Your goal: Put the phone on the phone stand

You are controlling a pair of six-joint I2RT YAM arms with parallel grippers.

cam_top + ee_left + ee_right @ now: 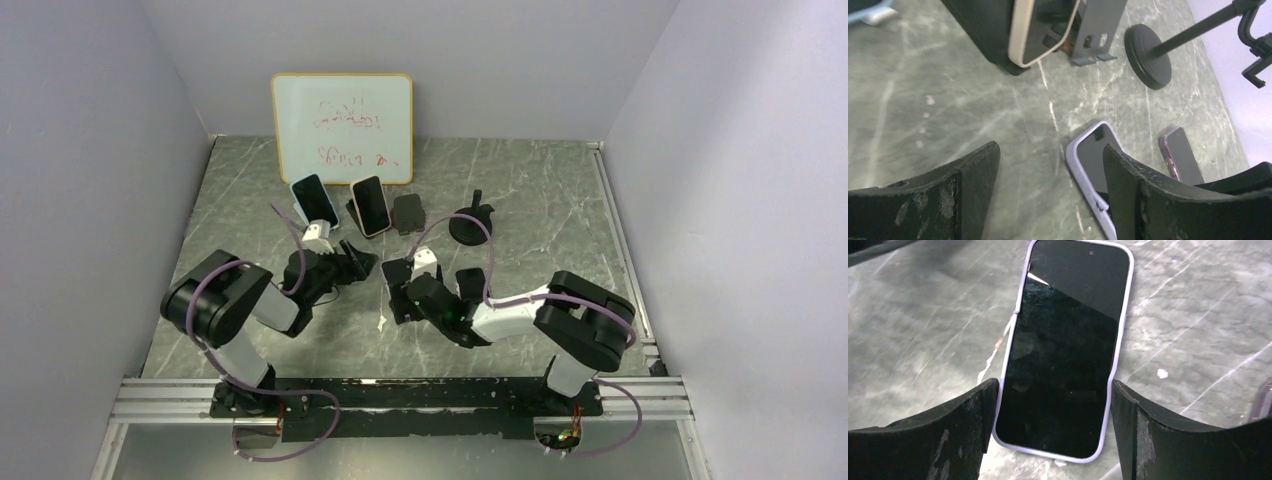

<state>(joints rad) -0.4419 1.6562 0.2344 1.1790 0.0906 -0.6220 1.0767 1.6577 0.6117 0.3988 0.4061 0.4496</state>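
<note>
Two black fingers [948,435] of the right gripper [1054,390] straddle the phone [1063,350] and press against its long edges near the lower end, one finger on each side, pinching it across its width. The phone, dark-screened in a pale lilac case, lies face up and flat on the marbled table [923,330]. Most of its length reaches out ahead of the fingertips, and only its bottom corners sit between them. From the top camera the same gripper [398,290] shows with the dark phone [397,270] at its tips. The left gripper [1052,149] is spread wide, its fingers [948,190] apart with only bare table between them and nothing pinched. Just behind its right-hand finger a pale-cased handset [1088,155] lies flat, its lower half hidden by that finger; whether this is the same phone cannot be told. Beyond that finger, further right, lies a darker handset [1180,155]. Well ahead of the left fingertips stands a cream-cased phone [1040,30] leaning upright, with a grey stand [1095,30] just beside it. A round-based stand [1148,55] with a slanting black pole is off to the right of those. In the top view the left gripper [355,262] sits close beside the right one.
</note>
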